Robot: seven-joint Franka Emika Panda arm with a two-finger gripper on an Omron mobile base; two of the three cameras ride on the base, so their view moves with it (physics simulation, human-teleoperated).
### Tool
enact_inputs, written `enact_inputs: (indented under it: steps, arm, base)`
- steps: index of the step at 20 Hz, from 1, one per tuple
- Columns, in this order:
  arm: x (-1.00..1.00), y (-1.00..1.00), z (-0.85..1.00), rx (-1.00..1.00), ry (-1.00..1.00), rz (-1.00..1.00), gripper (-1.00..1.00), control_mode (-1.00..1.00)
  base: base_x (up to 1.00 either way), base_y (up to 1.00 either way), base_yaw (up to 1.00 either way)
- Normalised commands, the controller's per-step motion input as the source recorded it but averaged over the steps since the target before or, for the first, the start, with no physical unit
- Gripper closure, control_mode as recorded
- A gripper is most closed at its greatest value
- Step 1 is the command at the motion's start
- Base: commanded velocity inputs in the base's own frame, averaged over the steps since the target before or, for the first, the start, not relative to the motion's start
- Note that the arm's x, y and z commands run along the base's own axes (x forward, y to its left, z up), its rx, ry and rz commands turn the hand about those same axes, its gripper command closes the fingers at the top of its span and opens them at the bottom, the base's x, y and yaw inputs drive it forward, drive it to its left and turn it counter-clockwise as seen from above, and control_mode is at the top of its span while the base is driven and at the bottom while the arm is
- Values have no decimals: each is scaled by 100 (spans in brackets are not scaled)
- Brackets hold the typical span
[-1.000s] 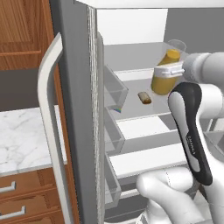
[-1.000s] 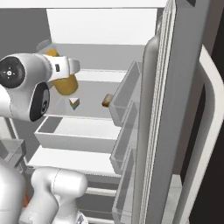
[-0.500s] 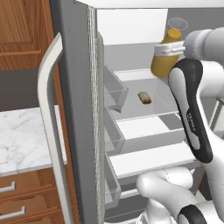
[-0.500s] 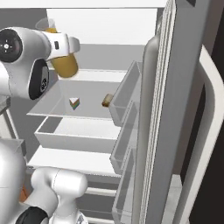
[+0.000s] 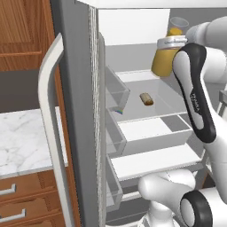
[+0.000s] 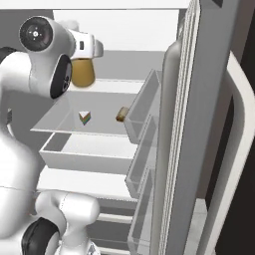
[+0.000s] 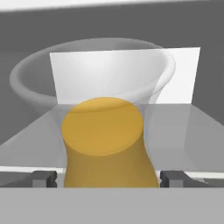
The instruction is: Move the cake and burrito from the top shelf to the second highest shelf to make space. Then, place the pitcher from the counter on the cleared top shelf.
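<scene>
Nearest the base, the marbled counter (image 5: 22, 142) w/ wooden drawers is seen at the left of the left base view, beside the open fridge door (image 5: 73, 111) and its pale handle. Door bins are seen on the inside of the door in both base views.

Inside the fridge, a white drawer (image 6: 84, 152) is seen below the glass shelves. Above it, on the second highest shelf (image 6: 60, 119), the cake (image 6: 85, 117) and the burrito (image 6: 122, 114) are laid, a little apart from each other; the burrito is nearer the door side, approx. level w/ the cake. In the left base view the burrito (image 5: 146, 99) is seen lying on its side mid-shelf.

Higher up, the pitcher (image 5: 165, 57) is held by the gripper (image 7: 105, 179), jaws set wide and clamped on its orange body, one finger (image 7: 43, 178) on each side in the hand view. The pitcher is carried upright at the front of the fridge, at top shelf (image 5: 135, 76) level. Whether its base is touching that shelf can't be told. Its clear rim (image 7: 92, 74) is seen beyond the orange liquid, w/ the fridge's back wall behind.
</scene>
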Motion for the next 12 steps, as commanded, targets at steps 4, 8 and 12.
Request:
enact_inputs:
  steps: [4, 8, 12]
  arm:
    - [40, -9, -45, 8, -1, 2, 100, -100]
    - [42, -3, -11, 9, -2, 0, 100, -100]
    - [31, 0, 8, 9, -6, 0, 100, -100]
  base:
    - [0, 0, 0]
    - [0, 0, 0]
    - [0, 0, 0]
